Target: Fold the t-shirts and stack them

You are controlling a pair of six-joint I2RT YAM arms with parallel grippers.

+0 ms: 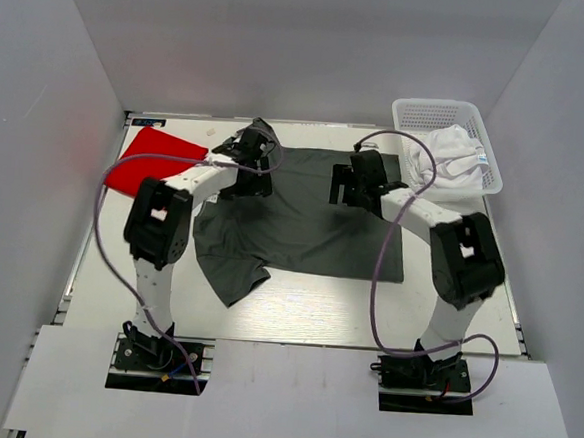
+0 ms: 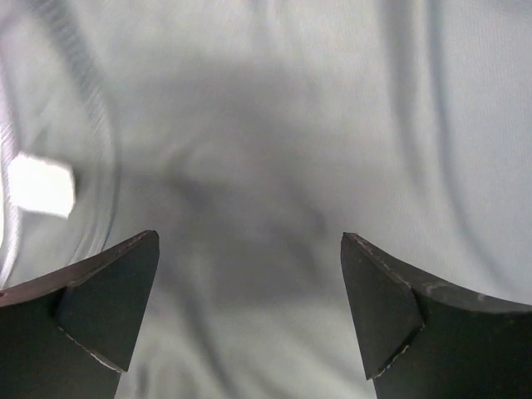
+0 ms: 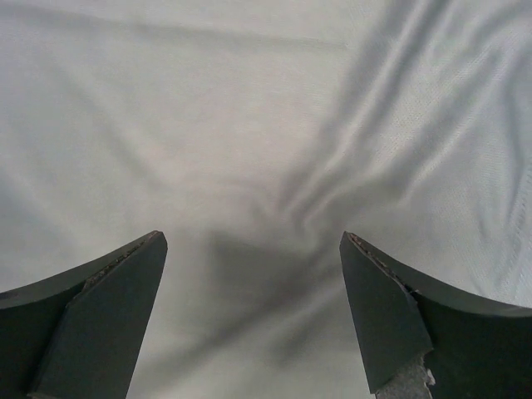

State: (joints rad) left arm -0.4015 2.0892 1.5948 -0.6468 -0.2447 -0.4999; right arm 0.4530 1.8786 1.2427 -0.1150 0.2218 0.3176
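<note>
**Top external view.** The dark grey t-shirt (image 1: 302, 225) lies spread open over the middle of the counter (image 1: 305, 315). One sleeve trails toward the near left and some cloth is bunched up at the far edge. No fold is made in it yet. The red t-shirt (image 1: 151, 159) lies flat at the far left corner as a compact slab. I judge it folded, though its layers cannot be checked. The white t-shirt (image 1: 449, 150) sits crumpled in the mesh basket (image 1: 435, 111) at the far right corner, unfolded. The left gripper (image 1: 238, 153) hangs over the grey shirt's far left part. The right gripper (image 1: 355, 181) hangs over its far right part.

**Left wrist view.** The fingers (image 2: 108, 307) stand wide apart with nothing between them. Blurred cloth lies below, with a small white tag (image 2: 40, 184) at the left. Contact with the cloth cannot be confirmed.

**Right wrist view.** The fingers (image 3: 100, 316) are likewise spread and hold nothing. Wrinkled cloth lies beneath them.

**Assessment.** One shirt of three appears done. The grey one is at the very start of folding. The white one is not yet taken out, and no stack is formed.
</note>
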